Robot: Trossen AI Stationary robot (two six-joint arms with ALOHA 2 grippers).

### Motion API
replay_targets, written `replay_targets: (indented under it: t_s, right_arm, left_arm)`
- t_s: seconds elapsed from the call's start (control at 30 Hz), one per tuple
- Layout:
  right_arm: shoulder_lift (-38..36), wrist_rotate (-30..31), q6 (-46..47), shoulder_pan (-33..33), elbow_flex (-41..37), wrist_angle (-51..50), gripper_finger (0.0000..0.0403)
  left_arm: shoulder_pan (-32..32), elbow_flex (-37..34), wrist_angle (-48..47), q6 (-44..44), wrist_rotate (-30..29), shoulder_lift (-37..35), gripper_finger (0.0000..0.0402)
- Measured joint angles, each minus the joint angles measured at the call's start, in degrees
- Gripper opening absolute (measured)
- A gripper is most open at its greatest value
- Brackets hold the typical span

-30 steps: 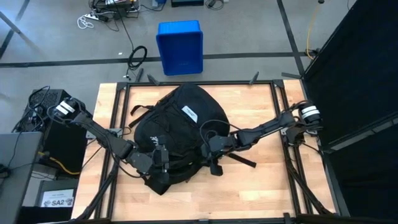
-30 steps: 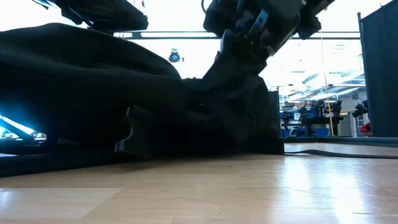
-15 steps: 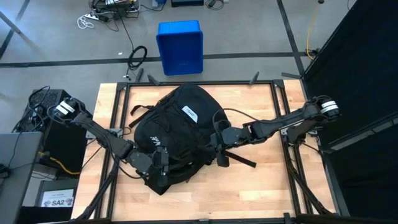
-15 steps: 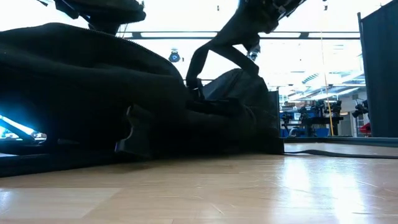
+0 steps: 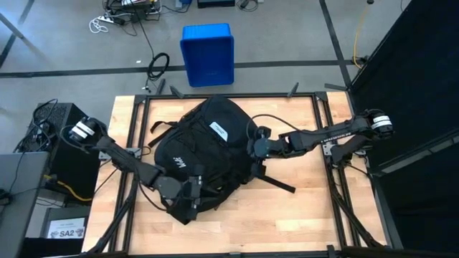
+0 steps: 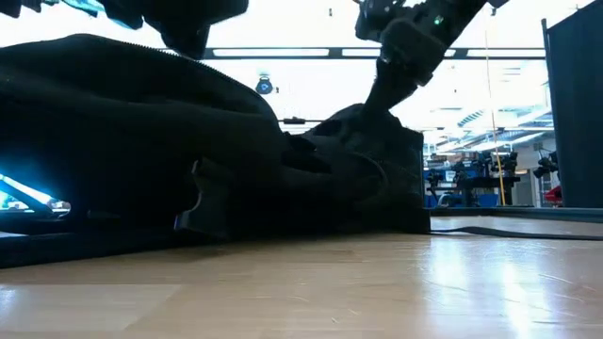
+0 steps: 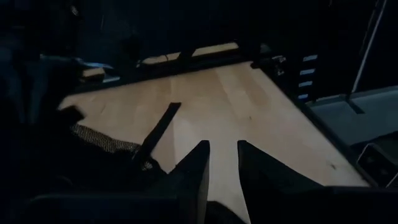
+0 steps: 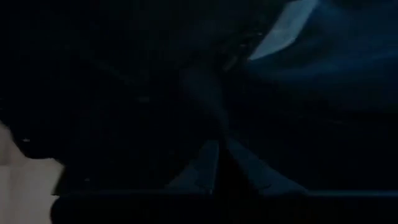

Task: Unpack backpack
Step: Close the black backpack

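Your right hand [image 5: 252, 146] sits at the right side of the large black fabric backpack [image 5: 204, 154], fingers pressed together. The right wrist view shows only dark fabric ahead of them, so you cannot tell whether they have pinched a fold, a zip pull, or nothing. Your left hand [image 5: 195, 195] rests over the backpack's end nearest the counter's front edge, its 2 fingers [image 7: 193, 171] a narrow gap apart with bare wood showing between them; whether they catch any fabric below is hidden.

The backpack lies flat across the middle of the wooden counter [image 5: 308, 215], white rectangular label [image 5: 219, 130] facing up, 1 black strap [image 5: 276, 182] trailing toward the right front corner.

To do this step well, you likely need the bag opened first: use the left hand to pin the fabric while the right one pulls along the zip line, slowly, so the bag does not slide across the counter. Check for a real grip before drawing away.

No opening is visible, so the backpack's contents cannot be told. The blue plastic bin [image 5: 207, 54] stands on the floor beyond the counter's far edge and looks empty.
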Motion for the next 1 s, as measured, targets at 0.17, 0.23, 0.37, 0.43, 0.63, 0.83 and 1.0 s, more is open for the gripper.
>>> replay_targets:
  t_s: [0.17,0.23,0.37,0.43,0.63,0.83,1.0]
  right_arm:
    - [0.04,-0.26,-0.45,-0.64,0.0,-0.04,0.0]
    - [0.04,-0.38,-0.59,-0.63,0.0,-0.11,0.0]
    - [0.04,-0.39,-1.1,-0.62,0.0,-0.86,0.0]
    - [0.07,-0.67,-1.22,-0.62,0.0,-1.15,0.0]
    - [0.07,-1.96,-2.62,-2.0,-2.45,1.19,0.0]
    - [0.09,-4.38,-3.54,-5.49,-5.95,5.29,0.0]
    - [0.16,-11.33,-4.72,-8.45,-9.97,12.89,0.0]
  left_arm:
    - [2.19,2.46,-1.26,-1.18,-0.13,3.87,0.006]
    - [3.26,4.84,-4.86,-1.17,-0.11,5.71,0.006]
    - [5.61,10.44,-16.69,-3.14,-0.15,8.93,0.0061]
    - [6.63,12.98,-22.49,-5.48,-0.16,9.93,0.0061]
    - [8.99,16.81,-31.89,-10.5,-0.15,11.9,0.0061]
    - [10.87,16.9,-34.47,-12.62,-0.1,13.84,0.0061]
    - [12.19,16.9,-35.1,-13.03,-0.02,15.23,0.0061]
